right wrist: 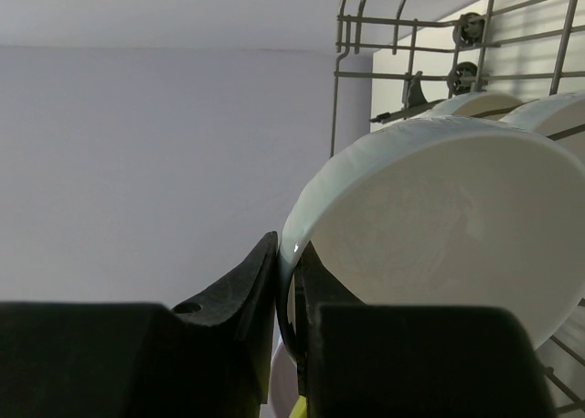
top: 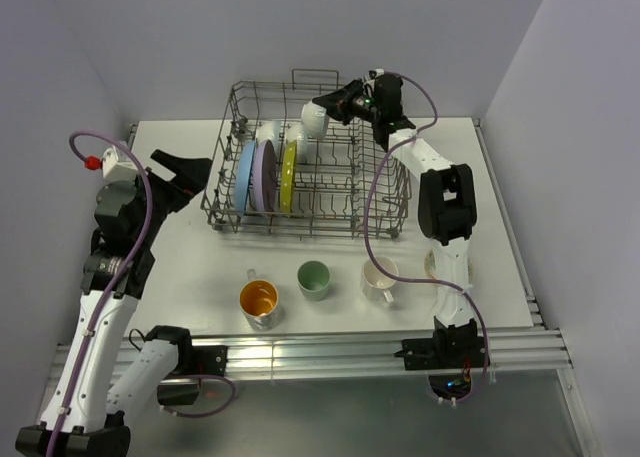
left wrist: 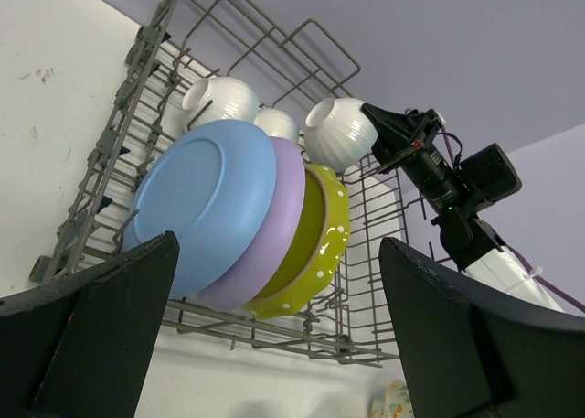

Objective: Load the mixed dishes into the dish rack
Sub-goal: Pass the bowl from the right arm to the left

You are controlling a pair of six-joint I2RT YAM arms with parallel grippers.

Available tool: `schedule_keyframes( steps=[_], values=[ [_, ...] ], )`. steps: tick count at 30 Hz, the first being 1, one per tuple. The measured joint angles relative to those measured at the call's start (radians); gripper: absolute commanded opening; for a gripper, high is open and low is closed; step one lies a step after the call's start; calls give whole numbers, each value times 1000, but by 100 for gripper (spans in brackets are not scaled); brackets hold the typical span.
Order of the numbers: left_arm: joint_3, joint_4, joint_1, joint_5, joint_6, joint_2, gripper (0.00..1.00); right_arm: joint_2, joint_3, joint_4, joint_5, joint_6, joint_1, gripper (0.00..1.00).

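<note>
Holding a white bowl above the wire rack

The right gripper [top: 332,105] is clenched on the rim of a white ribbed ceramic bowl [top: 314,120]. In the right wrist view one black finger [right wrist: 242,294] lies outside the wall of the bowl and the other lies inside it. The bowl is tilted on its side, with its opening toward the right arm. It hangs over the far part of the large grey metal wire dish rack [top: 384,220], near the top of the plates. I cannot tell if it touches any wire.

Inside the rack three plates stand on edge between the tines, close together. A round blue plate [top: 246,175] is on the left, a round lavender plate [top: 265,173] is in the middle, and a yellow-green plate with white dots [top: 288,177] is on the right. Behind them, toward the far left corner, two more white bowls [top: 268,130] rest on their sides.

The left gripper [top: 193,177] is released, with its jaws wide apart, and it holds nothing. It hovers above the white table [top: 180,267] just beside the left side of the rack and points toward the plates.

On the table in front of the rack three cups stand upright in a row, apart from each other: a cup with orange inside [top: 259,299], a pale green cup [top: 313,278] and a white mug [top: 379,278]. A floral-patterned bowl [top: 429,264] is mostly hidden behind the right arm.
</note>
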State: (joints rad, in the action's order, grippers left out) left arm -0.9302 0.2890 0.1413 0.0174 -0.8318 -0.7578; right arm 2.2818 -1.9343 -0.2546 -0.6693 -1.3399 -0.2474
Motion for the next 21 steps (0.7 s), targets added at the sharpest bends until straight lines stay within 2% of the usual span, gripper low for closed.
schedule_keyframes(
  steps=[21],
  values=[
    [0,8,0,-24,-2,16,99,19,-10,2,14,-44,-14,0]
  ],
)
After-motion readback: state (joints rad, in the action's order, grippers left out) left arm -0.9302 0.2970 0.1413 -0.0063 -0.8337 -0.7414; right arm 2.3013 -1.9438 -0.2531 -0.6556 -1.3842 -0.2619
